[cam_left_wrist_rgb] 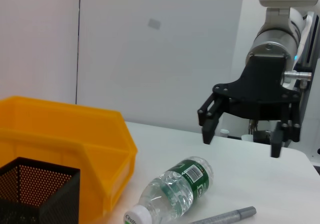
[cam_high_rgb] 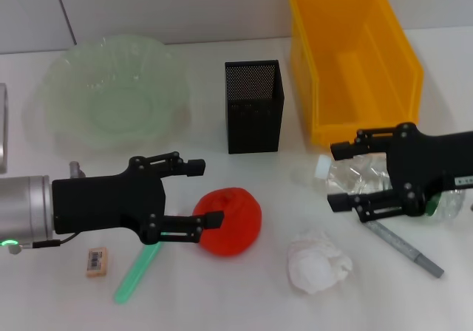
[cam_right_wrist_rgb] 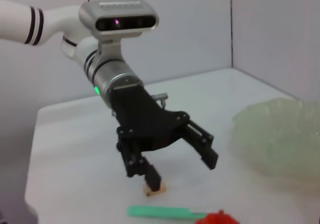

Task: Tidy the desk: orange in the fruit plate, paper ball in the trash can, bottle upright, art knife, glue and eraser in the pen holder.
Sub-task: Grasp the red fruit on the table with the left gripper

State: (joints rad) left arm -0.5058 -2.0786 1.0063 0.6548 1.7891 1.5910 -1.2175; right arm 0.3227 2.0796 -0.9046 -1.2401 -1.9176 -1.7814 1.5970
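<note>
The orange (cam_high_rgb: 235, 222) lies on the table front of centre, and my left gripper (cam_high_rgb: 207, 193) hangs open just beside it, its lower finger overlapping the orange's edge. The clear bottle (cam_high_rgb: 362, 177) lies on its side, white cap toward the centre, with my right gripper (cam_high_rgb: 333, 176) open above its neck end. The left wrist view shows that bottle (cam_left_wrist_rgb: 175, 190) under the right gripper (cam_left_wrist_rgb: 241, 134). The paper ball (cam_high_rgb: 318, 263) sits near the front. The grey glue stick (cam_high_rgb: 408, 249), green art knife (cam_high_rgb: 135, 273) and eraser (cam_high_rgb: 96, 261) lie flat on the table.
The green glass fruit plate (cam_high_rgb: 111, 91) stands back left, the black mesh pen holder (cam_high_rgb: 253, 108) at centre back, the yellow trash bin (cam_high_rgb: 355, 61) back right. A metal object (cam_high_rgb: 2, 124) shows at the left edge.
</note>
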